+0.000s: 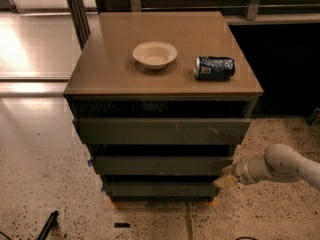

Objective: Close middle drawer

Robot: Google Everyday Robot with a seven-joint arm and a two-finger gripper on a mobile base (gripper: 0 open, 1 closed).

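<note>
The middle drawer (162, 165) is the dark olive-grey front in the middle of three on the brown-topped cabinet (115, 79). It stands a little out from the cabinet, with a dark gap above it. My gripper (226, 178) comes in from the right on a white arm (280, 165). Its tip sits at the right end of the middle drawer's front, near the lower corner, touching or nearly touching it.
A white bowl (155, 54) and a blue can on its side (214, 67) lie on the cabinet top. The wider top drawer (162, 131) and the narrow bottom drawer (160, 188) also stand out. A dark object (47, 225) lies on the speckled floor at the lower left.
</note>
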